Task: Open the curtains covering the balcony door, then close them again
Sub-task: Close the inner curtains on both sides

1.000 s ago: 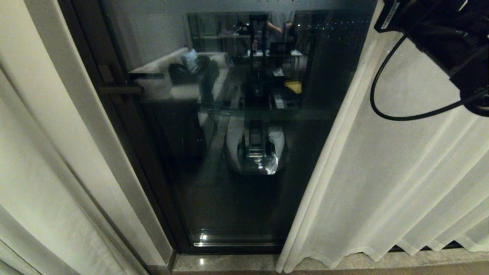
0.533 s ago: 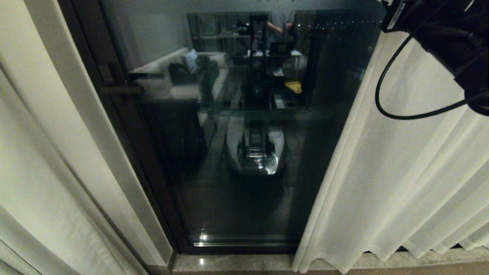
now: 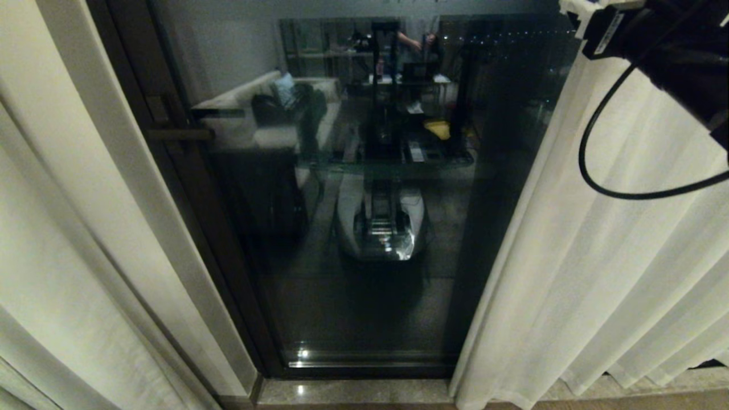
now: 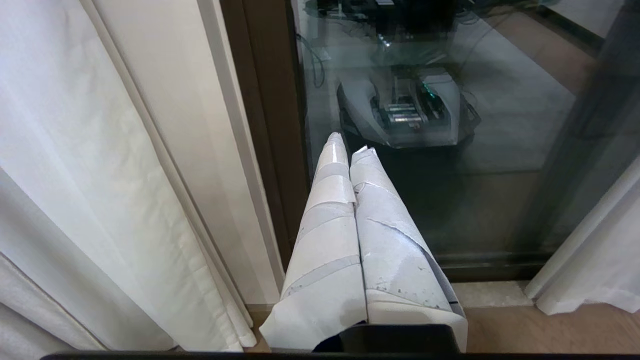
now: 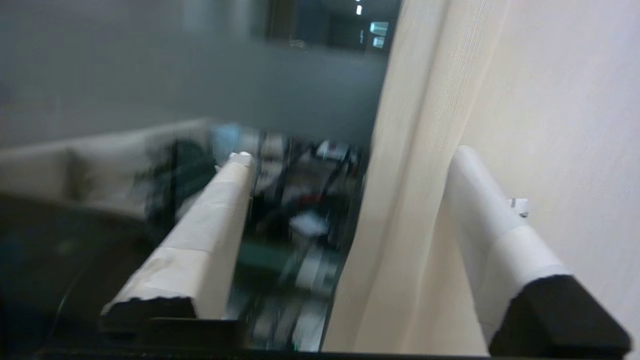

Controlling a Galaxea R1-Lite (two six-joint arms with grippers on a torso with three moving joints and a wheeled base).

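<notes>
The balcony door (image 3: 364,296) is a dark glass pane in a dark frame (image 3: 188,193) with a lever handle (image 3: 179,134), and it stands uncovered in the middle. A cream curtain panel (image 3: 68,228) hangs at its left; a paler sheer curtain (image 3: 598,256) hangs at its right. My right arm (image 3: 672,51) reaches in at the top right. My right gripper (image 5: 352,154) is open, and the curtain's edge (image 5: 400,200) hangs loose between its taped fingers (image 5: 210,220). My left gripper (image 4: 350,144) is shut and empty, low before the door's left frame.
A stone sill (image 3: 353,393) runs under the door, with wood floor (image 4: 550,330) in front. The glass mirrors my base (image 3: 379,228) and a room behind. A black cable loop (image 3: 589,165) hangs from the right arm before the sheer curtain.
The right curtain's edge has slid to the right, baring more glass. My right arm has shifted right and slightly down with it. The left curtain and door have not moved.
</notes>
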